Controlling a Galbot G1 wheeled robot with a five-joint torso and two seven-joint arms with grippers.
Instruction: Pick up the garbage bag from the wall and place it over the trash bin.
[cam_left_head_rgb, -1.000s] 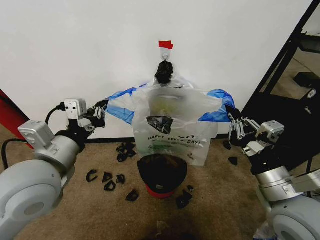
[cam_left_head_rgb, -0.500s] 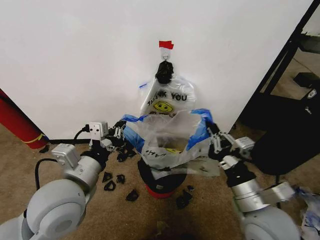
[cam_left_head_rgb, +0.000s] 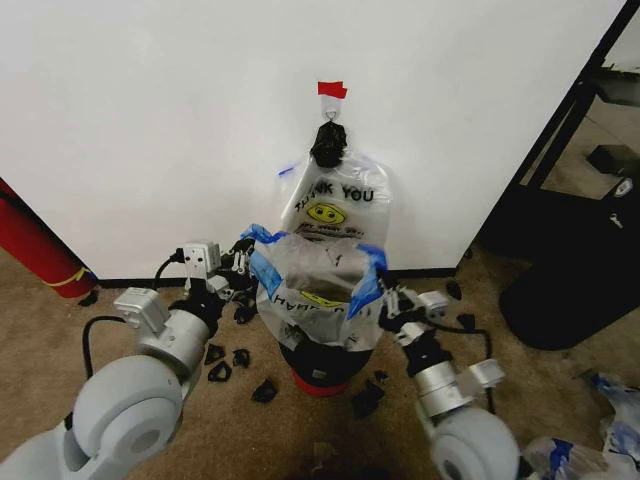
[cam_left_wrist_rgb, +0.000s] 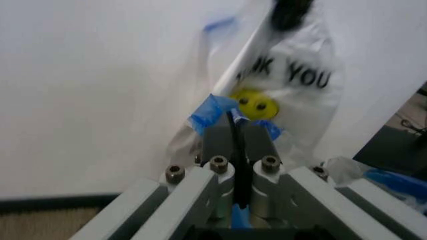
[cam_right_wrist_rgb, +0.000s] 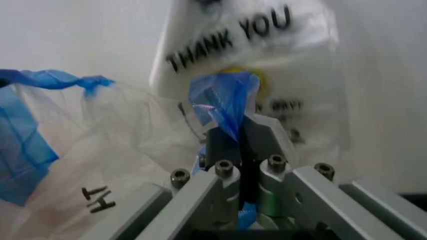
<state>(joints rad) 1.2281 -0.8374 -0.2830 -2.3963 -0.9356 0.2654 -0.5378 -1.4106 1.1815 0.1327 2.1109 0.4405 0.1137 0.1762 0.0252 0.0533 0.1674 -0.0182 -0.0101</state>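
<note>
The garbage bag (cam_left_head_rgb: 312, 290), translucent with blue patches, is stretched open between my two grippers just above the trash bin (cam_left_head_rgb: 320, 368), a small black bin with a red base. My left gripper (cam_left_head_rgb: 243, 262) is shut on the bag's blue edge (cam_left_wrist_rgb: 208, 111) on the left side. On the bag's right side, my right gripper (cam_left_head_rgb: 385, 300) is shut on another blue edge (cam_right_wrist_rgb: 223, 97). The bag's lower part drapes over the bin's rim and hides it. Behind stands the white wall (cam_left_head_rgb: 150, 120) with red tape (cam_left_head_rgb: 331, 89).
A clear "THANK YOU" bag (cam_left_head_rgb: 336, 200) hangs on the wall under a black knotted bundle (cam_left_head_rgb: 327, 145). Black scraps (cam_left_head_rgb: 240, 358) litter the carpet around the bin. A red cylinder (cam_left_head_rgb: 35, 245) leans at the left; a black rack (cam_left_head_rgb: 575, 120) and a large black rounded object (cam_left_head_rgb: 570, 290) stand at the right.
Both grippers came inward and down with the garbage bag, narrowing its mouth and lowering it onto the bin. The "THANK YOU" bag on the wall is now uncovered.
</note>
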